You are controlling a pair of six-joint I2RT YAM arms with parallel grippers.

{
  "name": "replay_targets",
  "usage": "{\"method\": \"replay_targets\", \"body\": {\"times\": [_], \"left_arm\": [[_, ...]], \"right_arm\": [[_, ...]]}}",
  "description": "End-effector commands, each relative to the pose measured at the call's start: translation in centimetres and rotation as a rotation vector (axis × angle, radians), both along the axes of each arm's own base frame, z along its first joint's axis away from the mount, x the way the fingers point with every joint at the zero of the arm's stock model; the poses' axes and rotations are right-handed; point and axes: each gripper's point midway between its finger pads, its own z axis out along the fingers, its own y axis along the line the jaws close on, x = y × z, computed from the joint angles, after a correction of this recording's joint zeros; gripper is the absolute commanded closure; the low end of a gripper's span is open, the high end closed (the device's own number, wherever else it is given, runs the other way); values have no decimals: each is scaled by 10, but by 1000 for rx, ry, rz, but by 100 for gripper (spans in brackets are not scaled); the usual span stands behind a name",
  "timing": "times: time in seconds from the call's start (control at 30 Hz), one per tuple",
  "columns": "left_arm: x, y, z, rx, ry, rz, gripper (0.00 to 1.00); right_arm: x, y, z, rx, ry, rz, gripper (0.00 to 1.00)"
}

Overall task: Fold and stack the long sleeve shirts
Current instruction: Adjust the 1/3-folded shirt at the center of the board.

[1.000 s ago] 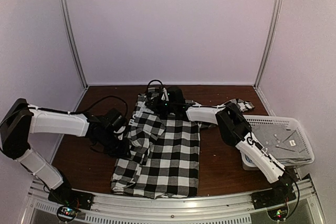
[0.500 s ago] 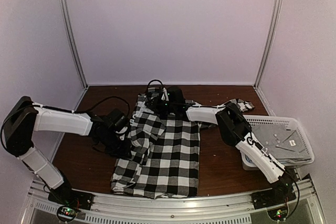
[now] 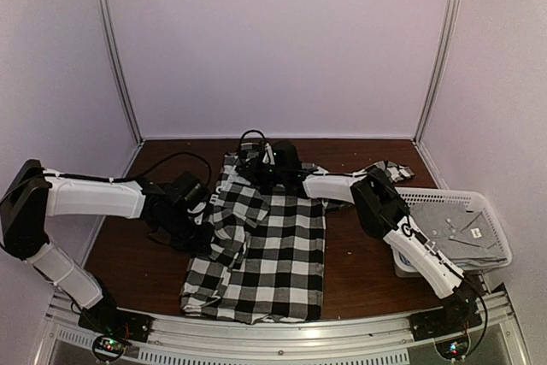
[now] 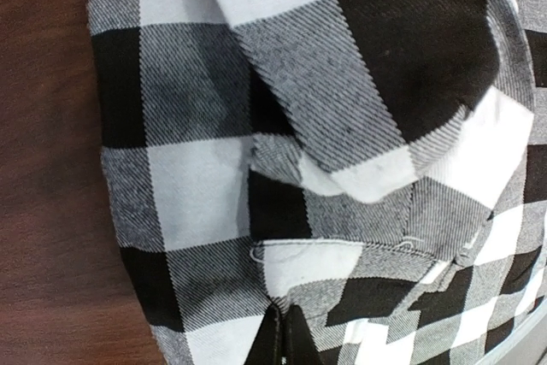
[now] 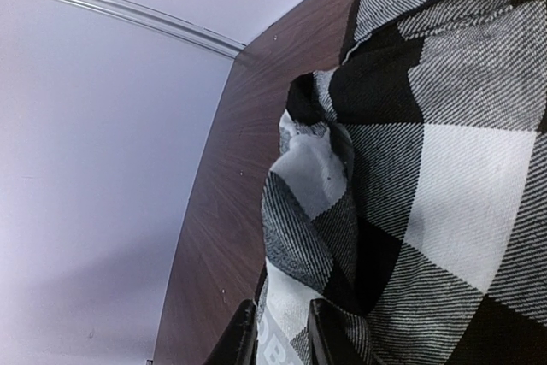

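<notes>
The black-and-white checked shirt [image 3: 267, 245] lies spread along the middle of the brown table, collar end far, hem near. My left gripper [image 3: 203, 221] is at the shirt's left edge, shut on a fold of the checked cloth [image 4: 291, 297]; a folded sleeve lies over the body just ahead of it. My right gripper [image 3: 267, 168] is at the far collar end, open at a bunched fold of the checked shirt [image 5: 299, 237]. The plain grey shirt [image 3: 466, 232] with small white buttons lies in the white basket at the right.
The white lattice basket [image 3: 491, 203] stands at the table's right edge. A loose checked sleeve end [image 3: 386, 168] lies behind my right arm near the basket. Pale walls and metal posts close in the back and sides. Brown table [image 3: 128, 245] shows left of the shirt.
My left arm has shifted slightly, its wrist moving a little to the right and farther along the shirt's left edge. My right arm and the shirt's body look the same.
</notes>
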Motion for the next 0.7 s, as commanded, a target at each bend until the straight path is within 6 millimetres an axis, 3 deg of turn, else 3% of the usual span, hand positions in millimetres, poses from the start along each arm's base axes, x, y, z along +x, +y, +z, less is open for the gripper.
{"method": "replay_targets", "body": {"times": [0.0,0.37,0.67], "left_arm": [[-5,-3,17,-34,0,-8,100],[-43,17,10,-43,89,-18,100],[-53,20,5,-45,121,-28,100]], "right_arm": [[1,2,-2,17,-7,6,78],[4,0,-4,19,-4,0,78],[6,-3,-1,15,-8,-1,78]]}}
